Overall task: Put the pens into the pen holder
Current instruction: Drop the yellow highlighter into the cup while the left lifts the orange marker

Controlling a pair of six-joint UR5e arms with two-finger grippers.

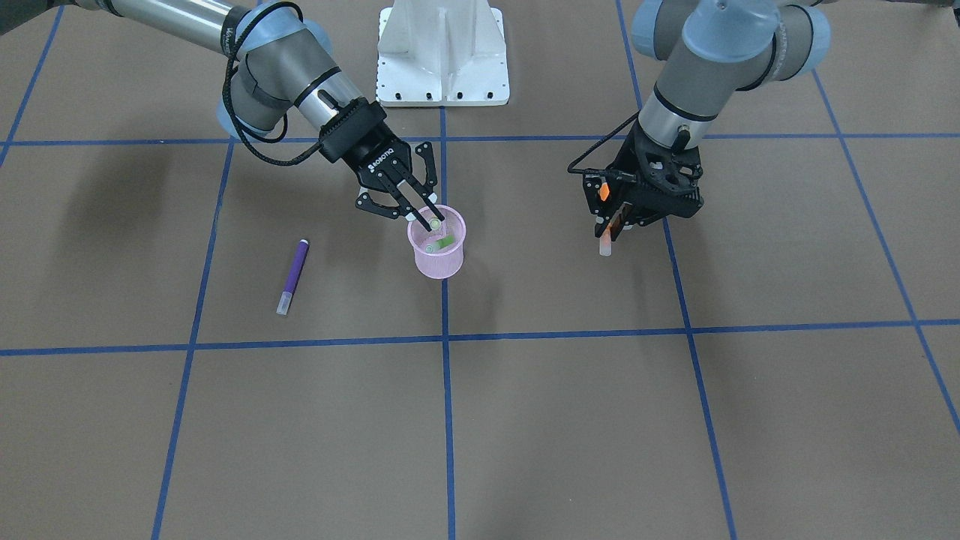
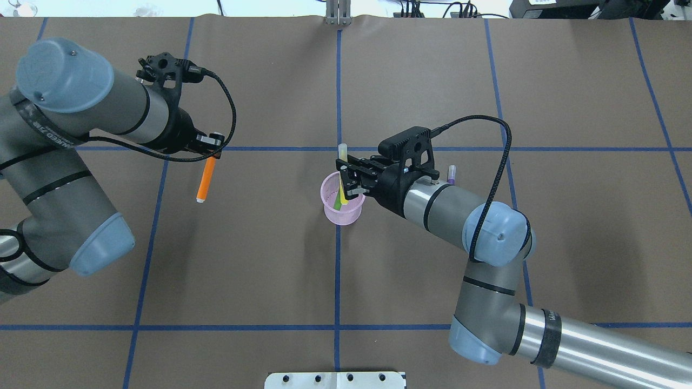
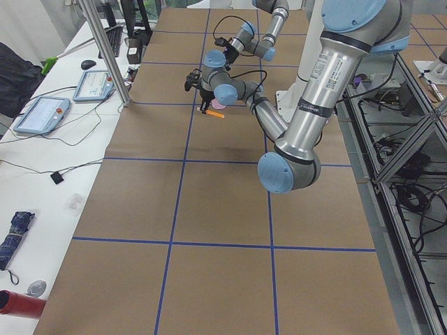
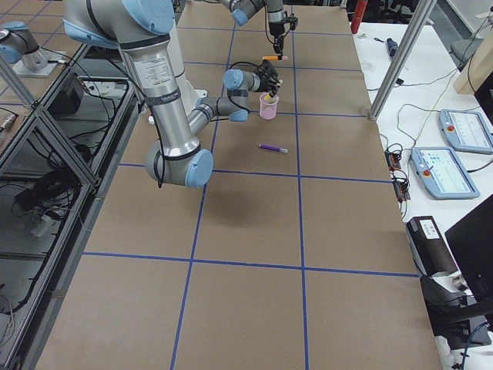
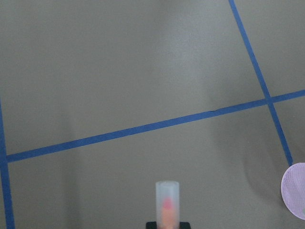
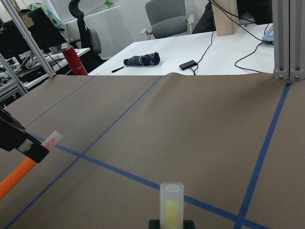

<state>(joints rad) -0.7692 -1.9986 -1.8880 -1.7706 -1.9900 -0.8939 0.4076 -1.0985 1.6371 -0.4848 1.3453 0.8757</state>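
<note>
the right hand (image 2: pixel 347 182) is clamped on a short yellow marker pen (image 2: pixel 341 156), which tilts with its lower end inside the small pink wire-mesh cup (image 2: pixel 343 213) standing mid-bench. a green pen (image 1: pixel 444 241) leans inside the cup. the left hand (image 2: pixel 212 151) is closed around an orange pen (image 2: pixel 205 181), well apart from the cup. a purple pen (image 1: pixel 292 276) lies flat on the brown bench (image 1: pixel 600 420).

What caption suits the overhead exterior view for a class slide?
The right gripper holds a yellow pen in the pink pen holder; the left gripper grips an orange pen.
</note>
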